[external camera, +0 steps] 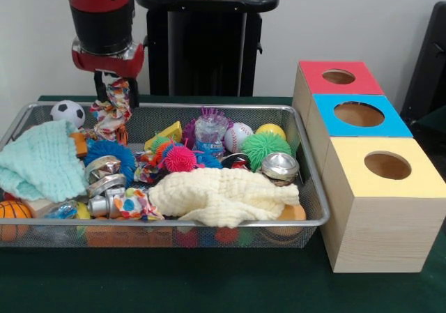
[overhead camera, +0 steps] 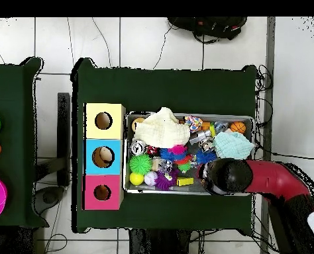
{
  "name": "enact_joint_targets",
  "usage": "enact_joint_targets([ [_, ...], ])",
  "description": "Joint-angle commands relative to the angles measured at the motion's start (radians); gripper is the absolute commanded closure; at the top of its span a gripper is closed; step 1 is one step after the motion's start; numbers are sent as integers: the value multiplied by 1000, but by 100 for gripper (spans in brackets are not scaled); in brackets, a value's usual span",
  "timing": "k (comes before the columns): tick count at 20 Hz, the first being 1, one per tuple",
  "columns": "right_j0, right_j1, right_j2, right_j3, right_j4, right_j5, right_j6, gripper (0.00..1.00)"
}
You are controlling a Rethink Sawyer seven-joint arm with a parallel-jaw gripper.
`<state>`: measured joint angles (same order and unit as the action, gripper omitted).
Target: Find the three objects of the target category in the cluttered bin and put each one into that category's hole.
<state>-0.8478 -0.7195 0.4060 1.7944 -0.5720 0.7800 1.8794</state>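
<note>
The silver wire-mesh bin holds a heap of toys and cloths. My gripper hangs over the bin's far left corner. It is open around a colourful patterned cloth piece, which has its lower end just above the heap. In the overhead view the arm's head covers the gripper and the cloth piece at the bin's near right side. Three wooden boxes stand beside the bin, each with a round hole in its top: red, blue and yellow.
In the bin lie a cream cloth, a mint cloth, a soccer ball, a baseball, a green spiky ball, a pink spiky ball, a silver tin and a small basketball.
</note>
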Motion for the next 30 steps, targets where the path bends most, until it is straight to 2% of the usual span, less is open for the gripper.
enact_joint_targets([
  [1,-16,-46,135,119,-77,-115,-242,0],
  [9,-4,-27,110,138,-114,-162,-172,0],
  [15,16,20,85,145,-137,-212,-108,0],
  [22,13,58,71,146,-159,-259,-98,0],
  [25,16,54,74,145,-146,-242,-97,0],
  [27,41,62,69,134,-138,-236,-71,0],
  [30,122,63,36,123,-133,-243,23,0],
])
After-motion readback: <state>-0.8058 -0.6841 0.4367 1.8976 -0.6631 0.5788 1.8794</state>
